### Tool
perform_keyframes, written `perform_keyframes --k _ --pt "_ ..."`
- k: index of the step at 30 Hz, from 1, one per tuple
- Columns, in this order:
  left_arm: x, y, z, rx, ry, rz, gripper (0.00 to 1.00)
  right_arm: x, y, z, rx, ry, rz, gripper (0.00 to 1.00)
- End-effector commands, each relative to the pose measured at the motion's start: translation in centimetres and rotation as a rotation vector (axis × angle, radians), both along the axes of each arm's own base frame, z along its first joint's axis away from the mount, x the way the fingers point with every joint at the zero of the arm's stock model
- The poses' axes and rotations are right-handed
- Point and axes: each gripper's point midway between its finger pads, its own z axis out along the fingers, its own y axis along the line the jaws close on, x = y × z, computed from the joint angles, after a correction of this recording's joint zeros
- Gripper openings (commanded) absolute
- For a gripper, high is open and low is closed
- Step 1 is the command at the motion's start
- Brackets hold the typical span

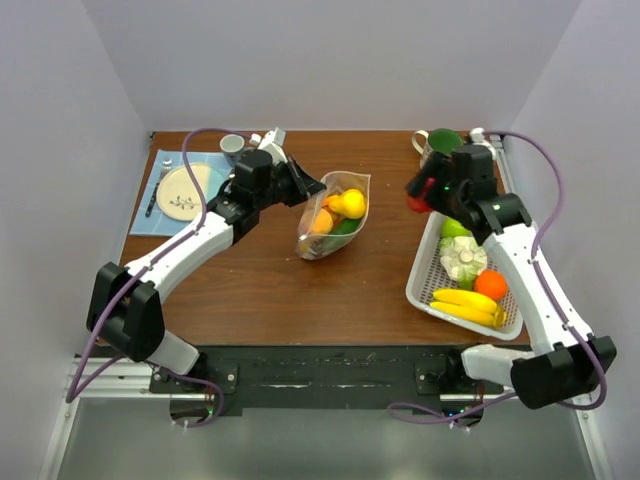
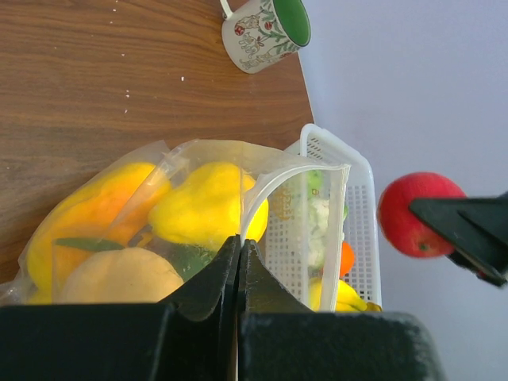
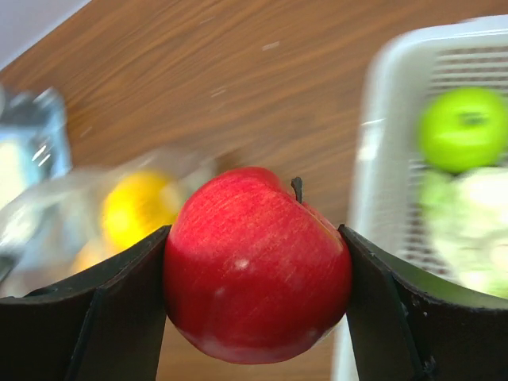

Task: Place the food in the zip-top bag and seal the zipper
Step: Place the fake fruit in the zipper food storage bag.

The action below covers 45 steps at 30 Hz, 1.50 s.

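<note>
**While food (image 1: pixel 462 258) lies unbagged, task judged part done**

Pieces are left in the white basket (image 1: pixel 418 278). The part-filled zip-top bag (image 1: pixel 335 213), mid-table, is pinched at its rim by the closed left gripper (image 2: pixel 239 262). A red apple (image 2: pixel 418 214) is clamped in the right gripper (image 3: pixel 255 270). The zipper (image 2: pixel 305 164) is unsealed.

The red apple (image 3: pixel 258 274) was deep crimson with faint paler streaks, set between matte black fingers (image 3: pixel 119 317). The zip-top bag (image 1: pixel 333 215) was clear, showing yellow and orange pieces and something dark green, perhaps a leaf. The basket (image 1: pixel 428 283) was white and slotted, with a bright green apple (image 3: pixel 464 127), yellow bananas (image 1: pixel 465 305) and an orange fruit (image 1: pixel 491 285). The mug (image 2: pixel 266 32) was cream with red-and-green florals, green inside. The counter (image 1: pixel 260 290) was brown woodgrain.
</note>
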Motion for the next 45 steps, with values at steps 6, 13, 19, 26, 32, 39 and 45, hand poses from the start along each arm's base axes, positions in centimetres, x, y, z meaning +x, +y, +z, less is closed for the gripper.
perform_keyframes --k 6,13,19,26,32,39,45 --pt "0.3 0.2 4.4 -0.082 -0.089 0.019 0.00 -2.2 12.5 6.8 0.083 -0.146 0.234 0.47" --pt "0.2 0.3 5.2 -0.091 -0.102 0.026 0.00 -1.6 17.7 2.8 -0.017 -0.073 0.274 0.58" --pt "-0.1 0.5 5.5 -0.090 -0.107 0.027 0.00 -0.2 18.6 1.0 -0.079 -0.027 0.271 0.86" --pt "0.0 0.5 5.4 -0.092 -0.107 0.027 0.00 -0.4 18.0 3.8 -0.091 -0.069 0.274 0.98" --pt "0.0 0.5 5.5 -0.093 -0.110 0.027 0.00 -0.9 13.2 3.5 -0.236 -0.067 0.144 0.98" --pt "-0.1 0.3 5.4 -0.094 -0.108 0.015 0.00 -0.1 12.7 0.7 -0.262 -0.011 0.155 0.76" --pt "-0.4 0.0 4.9 -0.088 -0.105 -0.013 0.00 1.3 13.9 -1.0 -0.297 0.047 0.177 0.62"
